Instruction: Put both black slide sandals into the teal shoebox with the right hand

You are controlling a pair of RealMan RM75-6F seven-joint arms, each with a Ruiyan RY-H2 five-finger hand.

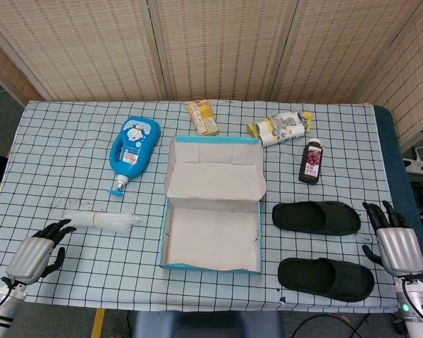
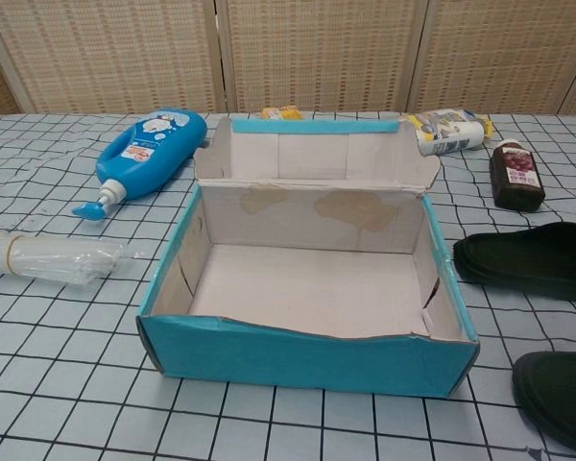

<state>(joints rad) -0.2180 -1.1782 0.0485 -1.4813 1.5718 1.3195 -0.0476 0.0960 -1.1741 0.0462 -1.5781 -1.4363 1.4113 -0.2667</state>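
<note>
Move the empty, spread-fingered right hand (image 1: 397, 243) left onto the near sandal (image 1: 326, 276), grip its strap, then lift toward the teal shoebox (image 1: 170, 239).

On the tabletop (image 1: 56, 134), two sandals, one (image 1: 316, 217) behind the other (image 1: 326, 278), lie right of the open shoebox (image 1: 211, 264), the pump bottle (image 1: 133, 148) left.

Right in front of me the teal shoebox (image 2: 307, 357) sits open with its lid flap up. Both black slide sandals (image 2: 533, 261) (image 2: 562, 394) lie on the checkered cloth (image 2: 67, 346) right of it, apart from the box.
</note>
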